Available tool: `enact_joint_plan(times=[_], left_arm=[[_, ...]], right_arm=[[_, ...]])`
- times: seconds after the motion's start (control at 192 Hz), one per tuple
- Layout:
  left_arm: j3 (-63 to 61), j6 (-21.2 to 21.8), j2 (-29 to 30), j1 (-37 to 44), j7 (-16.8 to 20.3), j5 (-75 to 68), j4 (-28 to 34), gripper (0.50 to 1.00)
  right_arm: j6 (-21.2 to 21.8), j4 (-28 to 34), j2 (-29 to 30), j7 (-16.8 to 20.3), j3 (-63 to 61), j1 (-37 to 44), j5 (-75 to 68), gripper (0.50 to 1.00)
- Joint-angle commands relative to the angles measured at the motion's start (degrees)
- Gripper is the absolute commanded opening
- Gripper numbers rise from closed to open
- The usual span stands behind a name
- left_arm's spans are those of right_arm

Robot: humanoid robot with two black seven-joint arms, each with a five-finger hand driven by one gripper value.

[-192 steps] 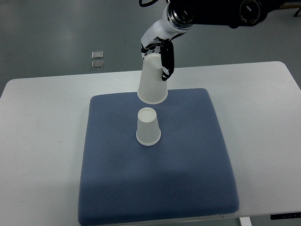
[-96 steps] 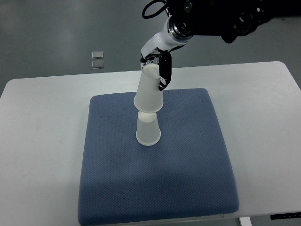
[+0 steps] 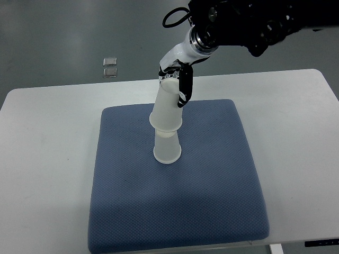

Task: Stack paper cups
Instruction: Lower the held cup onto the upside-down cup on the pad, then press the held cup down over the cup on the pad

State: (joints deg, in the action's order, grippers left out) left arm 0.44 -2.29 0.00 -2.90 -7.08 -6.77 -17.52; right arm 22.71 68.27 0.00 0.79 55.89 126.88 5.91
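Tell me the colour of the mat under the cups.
Blue, with a fine dotted texture; the mat shows in the top view.

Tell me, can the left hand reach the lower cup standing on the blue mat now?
Cannot say: no left hand is in view. The lower cup is partly capped by the held cup in the right hand, though its sides look free.

You are looking at a lab or test room, not a home. The white counter (image 3: 53, 116) is plain, with rounded corners, and it carries a blue padded mat (image 3: 212, 196) as a work surface. Behind the counter you see a smooth grey floor (image 3: 63, 32) that shines a little, like in a workshop hall. On this floor lie two small square metal plates (image 3: 110, 66), one just beside the other.
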Motion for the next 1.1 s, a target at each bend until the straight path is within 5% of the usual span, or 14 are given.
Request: enact_joint_plan(times=[0.0, 1.096], left_arm=[[0.0, 0.0, 0.0, 0.0, 0.1, 0.0, 0.0, 1.0], [-0.1, 0.0, 0.0, 0.0, 0.0, 0.0, 0.0, 1.0]], right_arm=[[-0.6, 0.0, 0.0, 0.0, 0.0, -0.5, 0.0, 0.752], [-3.1, 0.5, 0.0, 0.0, 0.0, -4.6, -2.7, 0.768]])
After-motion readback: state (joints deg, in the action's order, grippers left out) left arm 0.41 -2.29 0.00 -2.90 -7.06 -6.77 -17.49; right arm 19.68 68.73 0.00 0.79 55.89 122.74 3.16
